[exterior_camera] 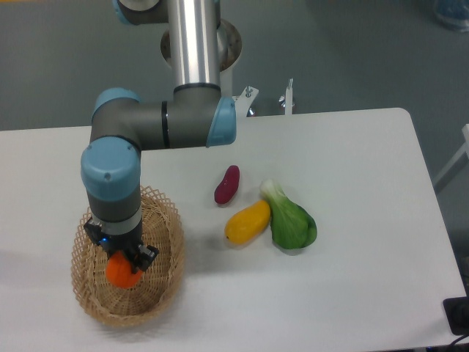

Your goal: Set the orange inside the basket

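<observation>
The orange point(121, 273) is a small bright orange ball held at the wicker basket point(165, 275) at the front left of the table. My gripper point(123, 258) points down from above the basket, right over the orange, with its dark fingers point(143, 257) on either side of the fruit's top. The jaws appear closed on the orange. I cannot tell whether the orange rests on the basket floor or hangs just above it. The arm's wrist hides the back part of the basket.
A purple oblong vegetable point(226, 184), a yellow-orange mango-like fruit point(248, 221) and a green leafy vegetable point(291, 221) lie in the middle of the white table point(352, 293). The arm's base column point(194, 44) stands at the back.
</observation>
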`<control>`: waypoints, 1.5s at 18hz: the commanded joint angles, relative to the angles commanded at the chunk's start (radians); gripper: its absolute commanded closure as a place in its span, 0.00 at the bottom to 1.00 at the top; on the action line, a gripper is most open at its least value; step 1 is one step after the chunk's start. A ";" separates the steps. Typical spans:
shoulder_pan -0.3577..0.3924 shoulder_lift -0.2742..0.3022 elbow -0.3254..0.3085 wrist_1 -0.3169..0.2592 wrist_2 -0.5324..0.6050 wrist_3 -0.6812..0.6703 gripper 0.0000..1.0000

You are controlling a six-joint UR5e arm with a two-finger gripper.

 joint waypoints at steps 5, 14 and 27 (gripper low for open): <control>-0.005 0.000 -0.063 0.072 0.000 0.000 0.44; -0.003 0.008 -0.078 0.101 0.000 -0.002 0.00; 0.052 0.106 -0.020 0.101 0.064 0.005 0.00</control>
